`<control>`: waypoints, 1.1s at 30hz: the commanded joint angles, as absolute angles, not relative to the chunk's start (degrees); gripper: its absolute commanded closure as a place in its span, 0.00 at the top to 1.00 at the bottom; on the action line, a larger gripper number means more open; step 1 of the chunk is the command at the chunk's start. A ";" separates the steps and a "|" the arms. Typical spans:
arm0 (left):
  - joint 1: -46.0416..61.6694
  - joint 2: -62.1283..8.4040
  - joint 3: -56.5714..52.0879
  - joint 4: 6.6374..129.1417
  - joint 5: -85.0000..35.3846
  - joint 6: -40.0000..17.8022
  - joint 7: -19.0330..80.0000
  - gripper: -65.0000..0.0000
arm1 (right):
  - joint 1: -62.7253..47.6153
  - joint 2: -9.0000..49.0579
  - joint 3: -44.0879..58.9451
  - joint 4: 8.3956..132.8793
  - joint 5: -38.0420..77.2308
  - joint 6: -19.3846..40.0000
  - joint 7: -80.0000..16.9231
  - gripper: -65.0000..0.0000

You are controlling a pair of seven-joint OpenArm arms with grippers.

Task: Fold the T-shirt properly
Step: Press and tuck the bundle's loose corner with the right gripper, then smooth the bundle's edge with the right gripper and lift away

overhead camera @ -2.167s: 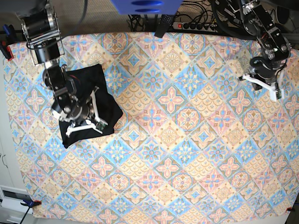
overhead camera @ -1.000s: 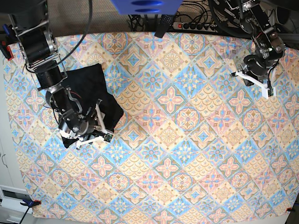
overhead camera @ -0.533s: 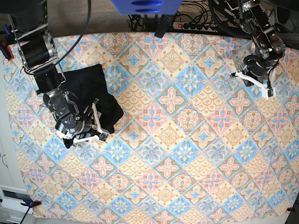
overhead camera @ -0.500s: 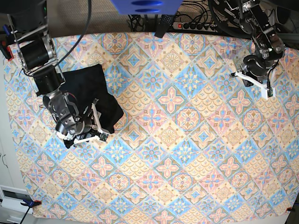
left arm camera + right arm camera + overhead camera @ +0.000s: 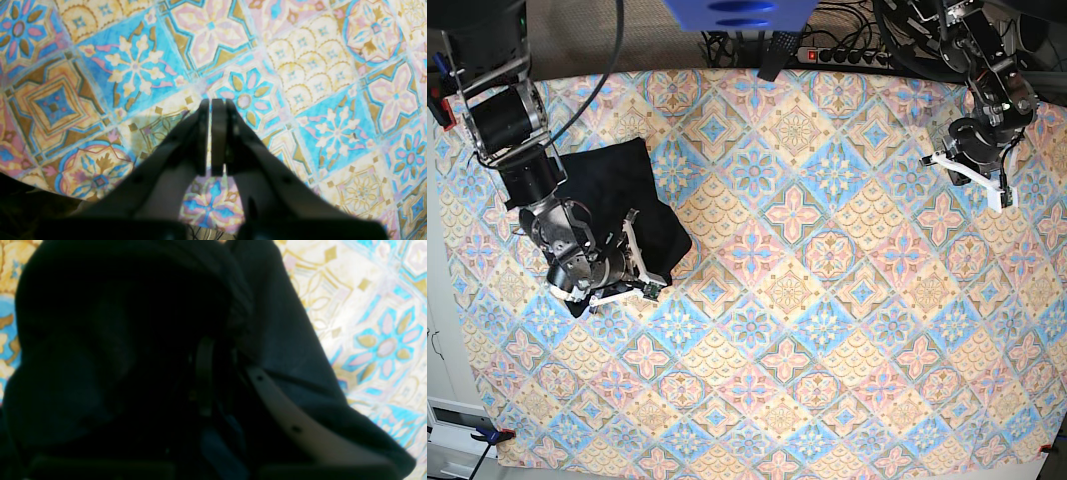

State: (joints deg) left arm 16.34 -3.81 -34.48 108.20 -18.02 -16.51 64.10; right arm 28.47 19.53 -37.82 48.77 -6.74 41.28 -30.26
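My right gripper (image 5: pixel 213 373) sits in the folds of the T-shirt (image 5: pixel 627 200). In the right wrist view the black fabric fills most of the frame and swallows the fingertips. One dark pad (image 5: pixel 204 373) and a pale finger shell show; the other pad is lost against the cloth. The jaws stand drawn together, but I cannot tell whether cloth is pinched between them.

In the base view the T-shirt lies as a compact dark bundle on the tablecloth (image 5: pixel 827 300), near that cloth's left edge. My right arm covers the bundle's lower left corner, so its outline there is hidden. The fabric is too dark to make out seams or sleeves.

My left gripper (image 5: pixel 210 133) hangs over bare tablecloth, well apart from the T-shirt, near the cloth's upper right corner in the base view. Its two pads meet with only a thin slit of light between them, and they hold nothing. The finger bases are blurred and cut off at the bottom of the left wrist view.

No brand, label or legible writing shows on the T-shirt or the tablecloth.
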 commanded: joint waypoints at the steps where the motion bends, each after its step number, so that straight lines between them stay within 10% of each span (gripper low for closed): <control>1: 16.13 -4.44 -34.77 109.23 -18.24 -16.57 63.25 0.01 | 29.05 19.47 -36.35 50.42 -7.34 40.00 -30.55 0.00; 28: 16.40 -4.44 -34.68 109.14 -18.24 -16.57 63.25 0.01 | 35.56 20.70 -29.93 50.33 -7.43 40.00 -29.32 0.01; 33: 16.57 -4.44 -34.68 109.14 -18.24 -16.57 63.25 0.01 | 35.56 20.62 -30.20 42.15 -7.60 40.00 -21.49 0.17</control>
